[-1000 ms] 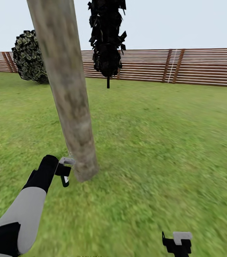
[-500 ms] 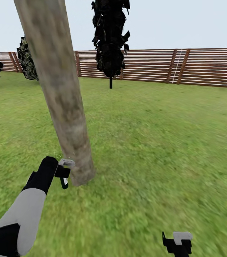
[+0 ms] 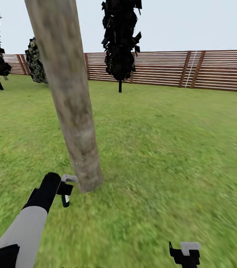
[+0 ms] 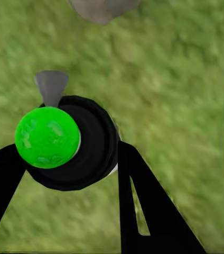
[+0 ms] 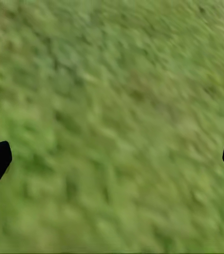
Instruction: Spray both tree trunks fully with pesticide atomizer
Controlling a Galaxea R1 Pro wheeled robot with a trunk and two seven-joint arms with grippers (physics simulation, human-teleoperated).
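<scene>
Spraying step: left gripper (image 4: 70,174) clamps the atomizer (image 4: 64,143), tree trunk (image 3: 72,104) just ahead; next, sweep the nozzle downward

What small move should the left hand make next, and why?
Probably lower the left hand slowly along the trunk while spraying. It holds the atomizer low, close beside the trunk's base, and only a few white specks show near there.
</scene>
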